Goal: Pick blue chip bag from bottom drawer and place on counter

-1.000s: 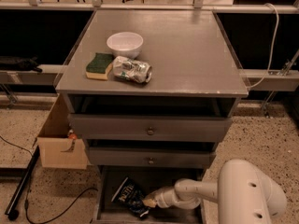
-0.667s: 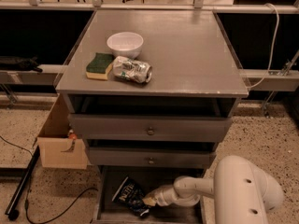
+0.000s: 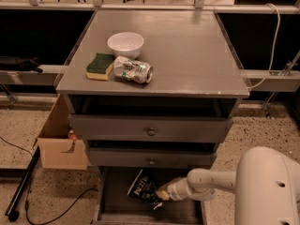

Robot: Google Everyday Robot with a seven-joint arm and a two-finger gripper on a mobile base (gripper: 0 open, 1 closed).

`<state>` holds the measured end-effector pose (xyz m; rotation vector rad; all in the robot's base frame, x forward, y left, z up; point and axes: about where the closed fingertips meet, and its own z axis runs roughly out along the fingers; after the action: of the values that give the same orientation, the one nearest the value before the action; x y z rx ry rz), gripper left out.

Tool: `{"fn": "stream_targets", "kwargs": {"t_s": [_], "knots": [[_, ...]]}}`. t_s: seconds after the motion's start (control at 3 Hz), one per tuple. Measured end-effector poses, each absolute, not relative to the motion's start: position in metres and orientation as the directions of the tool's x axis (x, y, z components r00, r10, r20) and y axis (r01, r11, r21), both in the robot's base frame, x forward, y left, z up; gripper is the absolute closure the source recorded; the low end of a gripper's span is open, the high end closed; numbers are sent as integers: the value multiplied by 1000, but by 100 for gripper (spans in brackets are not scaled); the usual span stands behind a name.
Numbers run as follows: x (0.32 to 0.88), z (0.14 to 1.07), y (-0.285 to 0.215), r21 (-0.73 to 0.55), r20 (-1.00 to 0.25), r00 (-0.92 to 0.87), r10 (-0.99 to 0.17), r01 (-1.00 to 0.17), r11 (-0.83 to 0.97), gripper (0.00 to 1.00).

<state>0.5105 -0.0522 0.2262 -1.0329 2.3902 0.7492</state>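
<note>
The blue chip bag (image 3: pixel 142 188), dark navy with white lettering, lies in the open bottom drawer (image 3: pixel 117 205), tilted toward the left. My gripper (image 3: pixel 161 196) reaches into the drawer from the right, its tip at the bag's right lower edge and touching it. The white arm runs back to the lower right. The counter (image 3: pixel 187 55) is the broad grey cabinet top above.
On the counter stand a white bowl (image 3: pixel 125 44), a green and yellow sponge (image 3: pixel 100 66) and a crushed silver-green can (image 3: pixel 133 70). Two knobbed drawers (image 3: pixel 151 131) sit above the bottom drawer. A cardboard box (image 3: pixel 58 142) stands to the left of the cabinet, with cables on the floor.
The arm has moved up and slightly right, the gripper staying at the bag's right edge. The bag has moved with it.
</note>
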Motion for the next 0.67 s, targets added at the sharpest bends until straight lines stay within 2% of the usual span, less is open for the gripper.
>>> {"fn": "stream_targets", "kwargs": {"t_s": [0.67], "knots": [[503, 239, -68, 283, -576, -634, -516, -747, 601, 100]]}}
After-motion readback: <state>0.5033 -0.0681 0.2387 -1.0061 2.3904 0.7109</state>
